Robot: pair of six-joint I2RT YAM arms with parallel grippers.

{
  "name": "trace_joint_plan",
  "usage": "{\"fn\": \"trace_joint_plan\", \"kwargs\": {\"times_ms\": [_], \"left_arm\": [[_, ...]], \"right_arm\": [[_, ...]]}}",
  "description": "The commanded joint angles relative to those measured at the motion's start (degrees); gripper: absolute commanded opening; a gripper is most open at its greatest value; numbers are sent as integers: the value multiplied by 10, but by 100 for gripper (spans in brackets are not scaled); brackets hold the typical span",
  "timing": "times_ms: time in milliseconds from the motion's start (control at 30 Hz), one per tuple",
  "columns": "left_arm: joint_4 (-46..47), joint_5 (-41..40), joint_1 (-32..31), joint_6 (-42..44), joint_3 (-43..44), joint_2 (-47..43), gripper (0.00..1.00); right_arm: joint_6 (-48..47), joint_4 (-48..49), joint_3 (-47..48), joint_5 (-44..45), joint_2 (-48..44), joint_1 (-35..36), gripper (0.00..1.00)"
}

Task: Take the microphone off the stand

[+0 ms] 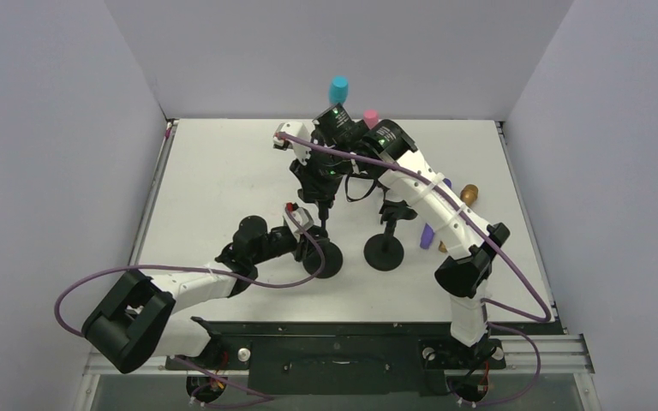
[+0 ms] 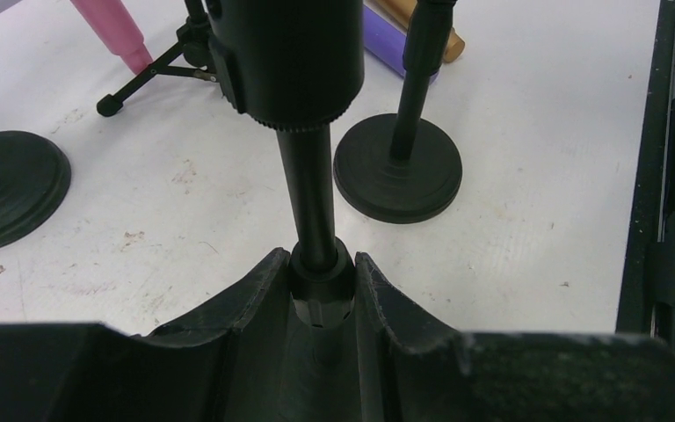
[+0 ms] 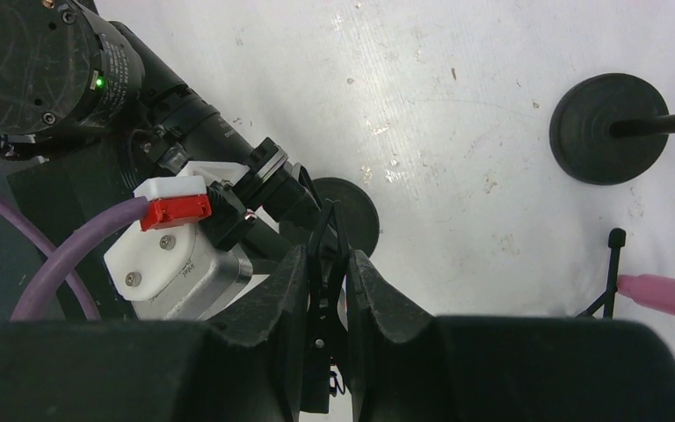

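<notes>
A black stand with a round base (image 1: 323, 259) stands mid-table. My left gripper (image 1: 315, 229) is shut on the collar of its pole (image 2: 312, 193), low down; the left wrist view shows both fingers (image 2: 264, 290) pressed against it. My right gripper (image 1: 320, 204) reaches down from above and is shut on the black clip (image 3: 325, 290) at the top of this stand. I cannot see a microphone in the clip. A cyan microphone (image 1: 338, 88) stands up behind the arms. A pink microphone (image 1: 370, 116) sits on a small tripod (image 2: 141, 83).
A second round-based stand (image 1: 384, 251) is just right of the held one. A third base (image 2: 4, 189) sits on its far-left side. A gold microphone (image 1: 469, 193) and a purple one (image 1: 427, 231) lie on the table at the right. White walls enclose the table.
</notes>
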Motion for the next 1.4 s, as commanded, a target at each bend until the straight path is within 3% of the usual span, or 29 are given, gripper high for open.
{"fn": "trace_joint_plan", "kwargs": {"times_ms": [0, 33, 133, 233, 300, 333, 467, 600, 733, 833, 1000, 1033, 1233, 1367], "left_arm": [[5, 39, -3, -13, 21, -28, 19], [5, 28, -3, -13, 21, -32, 25], [-9, 0, -3, -13, 18, -54, 57], [-12, -42, -3, -29, 14, -74, 74], [-20, -61, -3, -35, 14, -91, 94], [-26, -70, -2, -38, 16, -96, 99], [-58, -128, -6, -41, 21, -109, 96], [21, -235, -41, -50, -19, -110, 96], [55, -374, -119, -20, -28, -69, 96], [135, -434, -144, -19, -39, -24, 98], [217, -539, -162, 9, -32, 33, 77], [224, -551, -163, 11, -30, 38, 70], [269, -584, -163, 44, -16, 73, 68], [276, -551, -153, 48, -6, 92, 62]], "right_arm": [[-9, 10, -6, 7, -20, -5, 0], [-4, 20, -11, 14, -21, -4, 0], [19, 41, -17, 46, -24, 0, 0], [38, 55, -14, 79, -23, 4, 0], [50, 67, -13, 98, -24, 7, 0], [59, 76, -13, 102, -25, 8, 0], [89, 101, -13, 117, -25, 8, 0], [130, 120, -10, 142, -19, 8, 0], [175, 134, -2, 172, -9, 9, 0], [192, 146, -4, 188, -7, 13, 0], [198, 138, 12, 190, 4, 20, 0], [197, 135, 16, 189, 7, 22, 0], [194, 131, 18, 187, 12, 25, 0], [192, 127, 23, 187, 12, 25, 0]]}}
